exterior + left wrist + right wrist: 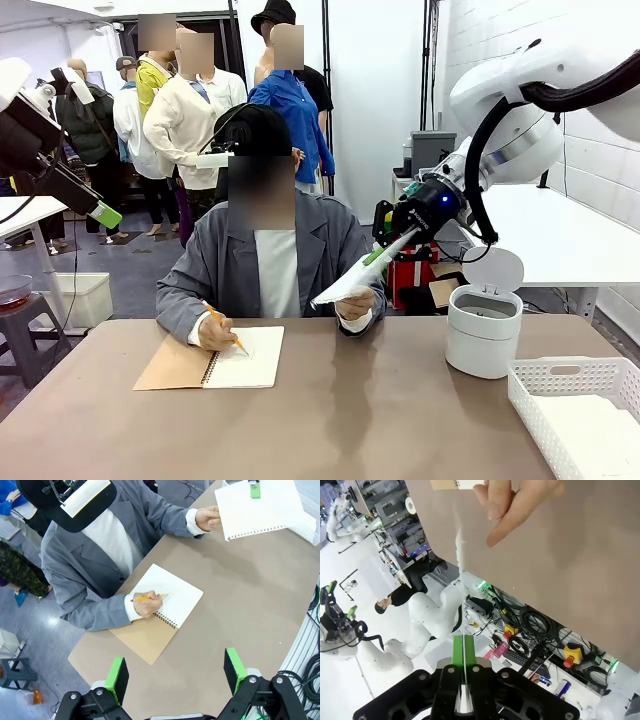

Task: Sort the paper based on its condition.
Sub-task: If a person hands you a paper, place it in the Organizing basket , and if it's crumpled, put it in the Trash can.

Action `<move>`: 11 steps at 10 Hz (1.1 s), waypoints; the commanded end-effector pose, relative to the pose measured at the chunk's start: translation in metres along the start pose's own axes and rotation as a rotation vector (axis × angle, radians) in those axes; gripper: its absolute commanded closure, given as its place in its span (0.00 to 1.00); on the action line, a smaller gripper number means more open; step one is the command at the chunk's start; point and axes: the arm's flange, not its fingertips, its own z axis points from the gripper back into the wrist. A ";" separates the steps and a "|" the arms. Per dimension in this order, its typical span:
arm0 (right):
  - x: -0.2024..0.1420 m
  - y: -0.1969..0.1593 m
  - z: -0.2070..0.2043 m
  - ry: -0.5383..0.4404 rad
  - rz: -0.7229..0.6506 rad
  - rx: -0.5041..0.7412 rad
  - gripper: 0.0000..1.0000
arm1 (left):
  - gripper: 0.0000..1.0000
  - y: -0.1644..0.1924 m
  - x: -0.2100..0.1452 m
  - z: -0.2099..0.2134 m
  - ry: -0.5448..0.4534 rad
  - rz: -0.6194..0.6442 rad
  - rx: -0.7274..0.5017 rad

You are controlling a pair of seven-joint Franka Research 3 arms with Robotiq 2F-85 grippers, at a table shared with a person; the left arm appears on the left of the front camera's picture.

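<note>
Paper [350, 283]: thin, light, floppy sheet, best gripped at edge; clamped by right tool [380, 252], also held by hand [353, 305]. Left tool [176, 672] apart.

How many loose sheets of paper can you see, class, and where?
1. The sheet is held above the table, the right gripper shut on one edge and the person's hand gripping the other. More may lie hidden inside the mesh basket.
</note>
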 end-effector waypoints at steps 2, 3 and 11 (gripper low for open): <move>-0.037 -0.002 0.005 -0.058 0.109 -0.033 1.00 | 0.00 0.000 0.000 0.001 -0.003 0.002 -0.001; -0.058 -0.004 0.011 -0.152 0.180 -0.119 1.00 | 0.00 0.000 0.000 0.001 -0.003 0.002 -0.001; -0.161 -0.107 0.064 -0.611 0.564 -0.450 1.00 | 0.00 0.000 0.000 0.001 -0.003 0.002 -0.001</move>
